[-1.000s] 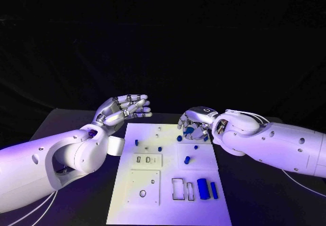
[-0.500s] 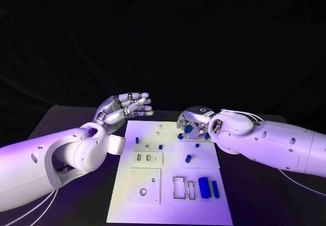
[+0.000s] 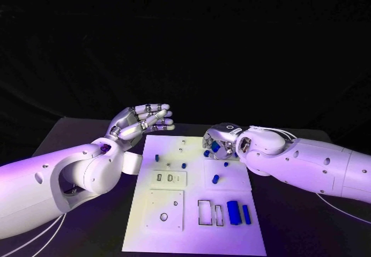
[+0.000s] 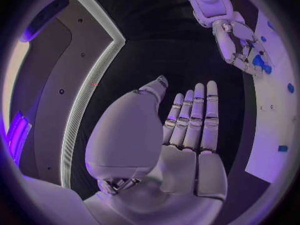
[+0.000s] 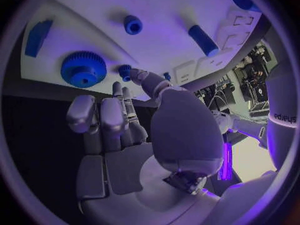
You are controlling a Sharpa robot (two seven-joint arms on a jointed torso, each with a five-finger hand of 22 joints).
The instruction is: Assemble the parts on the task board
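The task board, a flat white matte plate with rectangular cut-outs and small round holes, is lying in the middle of the dark tabletop. Small blue parts are sitting on it: a long rectangular block and a thinner bar are lying side by side near the board's near right corner, just beside two empty rectangular slots, and a short cylinder is resting further up the board, with several small pegs standing near the middle. In the right wrist view a blue toothed gear with a raised hub is lying flat near the board's edge, close to a ribbed blue knob and a smooth blue cylinder. The right hand, silver and segmented, is hovering over the far right corner of the board with its fingers loosely curled downward; whether it is touching the blue pieces beneath it, I cannot tell. The left hand is hanging above the tabletop off the board's far left corner, fingers straight and pressed together, holding nothing. On the left arm's wrist, the word "sharpa" is showing.
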